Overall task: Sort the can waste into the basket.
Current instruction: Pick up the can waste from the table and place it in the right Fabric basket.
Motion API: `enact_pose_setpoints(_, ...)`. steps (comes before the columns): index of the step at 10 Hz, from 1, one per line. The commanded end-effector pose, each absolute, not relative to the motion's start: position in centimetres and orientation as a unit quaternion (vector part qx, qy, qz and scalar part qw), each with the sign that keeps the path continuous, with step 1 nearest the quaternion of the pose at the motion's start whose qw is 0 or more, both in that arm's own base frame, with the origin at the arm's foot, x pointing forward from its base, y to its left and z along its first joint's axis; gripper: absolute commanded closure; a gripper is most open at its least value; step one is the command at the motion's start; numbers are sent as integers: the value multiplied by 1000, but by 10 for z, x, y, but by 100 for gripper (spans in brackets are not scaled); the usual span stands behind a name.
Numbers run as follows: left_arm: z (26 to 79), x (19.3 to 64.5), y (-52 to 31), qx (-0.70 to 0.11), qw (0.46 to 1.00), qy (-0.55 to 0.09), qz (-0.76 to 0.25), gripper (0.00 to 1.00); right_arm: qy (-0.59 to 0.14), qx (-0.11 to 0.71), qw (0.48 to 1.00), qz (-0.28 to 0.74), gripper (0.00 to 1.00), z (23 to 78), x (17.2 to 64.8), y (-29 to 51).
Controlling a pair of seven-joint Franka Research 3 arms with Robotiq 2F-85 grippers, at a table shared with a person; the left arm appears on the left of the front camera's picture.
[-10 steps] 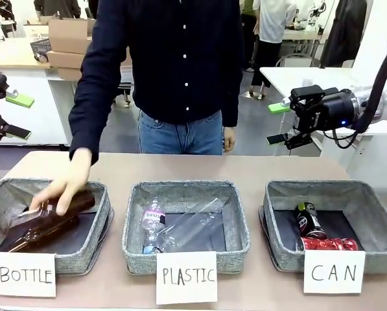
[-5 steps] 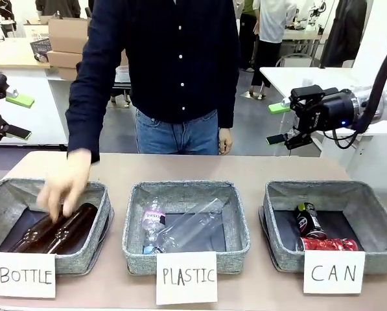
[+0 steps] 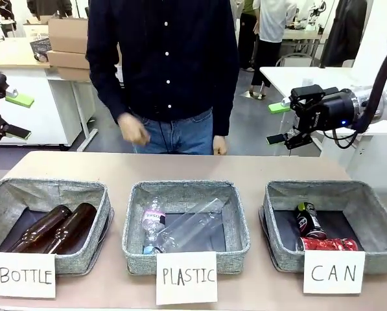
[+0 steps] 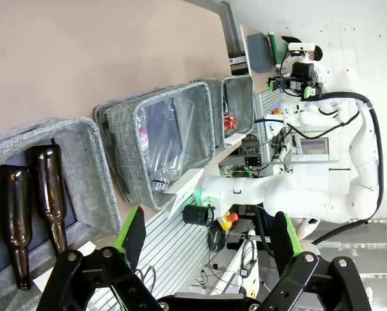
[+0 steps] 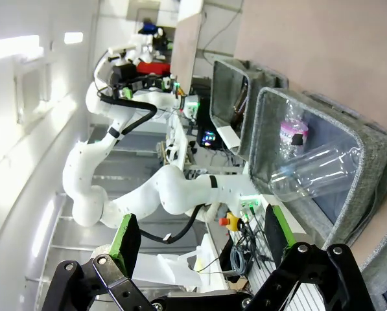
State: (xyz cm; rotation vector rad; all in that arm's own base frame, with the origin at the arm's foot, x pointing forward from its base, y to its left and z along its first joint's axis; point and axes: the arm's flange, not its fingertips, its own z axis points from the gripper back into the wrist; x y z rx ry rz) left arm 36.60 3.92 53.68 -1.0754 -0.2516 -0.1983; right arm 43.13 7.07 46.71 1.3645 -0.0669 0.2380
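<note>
The grey basket (image 3: 375, 217) with the "CAN" sign (image 3: 334, 271) stands at the front right of the table. Inside it lie the black can (image 3: 308, 220) and, nearer the sign, the red can (image 3: 329, 244). My right gripper (image 3: 277, 123) hangs open and empty above the table's far right edge, well behind the basket. At the far left my left gripper (image 3: 18, 117) is open too, off the table's side. The left wrist view shows its open fingers (image 4: 131, 236) with the row of baskets beyond, a bit of red can (image 4: 231, 122) in the farthest one.
A "BOTTLE" basket (image 3: 102, 214) at the left holds two brown glass bottles (image 3: 57, 228). The middle "PLASTIC" basket (image 3: 242, 220) holds clear plastic bottles (image 3: 187, 227). A person stands at the far side, one hand (image 3: 135, 129) raised near the waist.
The person's hand let go of the brown bottles in the "BOTTLE" basket and drew back up to the body. Both arms have stayed still.
</note>
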Motion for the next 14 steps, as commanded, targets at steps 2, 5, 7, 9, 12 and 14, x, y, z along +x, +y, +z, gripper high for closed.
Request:
enact_pose_setpoints(2,539,365,41,-507,848,-121,-95,0,-35,629,767,123,0,467,430,72)
enact_pose_setpoints(5,539,365,41,-507,848,-121,-95,0,-35,629,767,123,0,467,430,72)
enact_pose_setpoints(7,539,365,41,-507,848,-121,-95,0,-35,629,767,123,0,467,430,72)
enact_pose_setpoints(9,539,365,41,-507,848,-121,-95,0,-35,629,767,123,0,467,430,72)
enact_pose_setpoints(12,539,365,41,-507,848,-121,-95,0,-35,629,767,123,0,467,430,72)
enact_pose_setpoints(14,539,365,41,-507,848,-121,-95,0,-35,629,767,123,0,467,430,72)
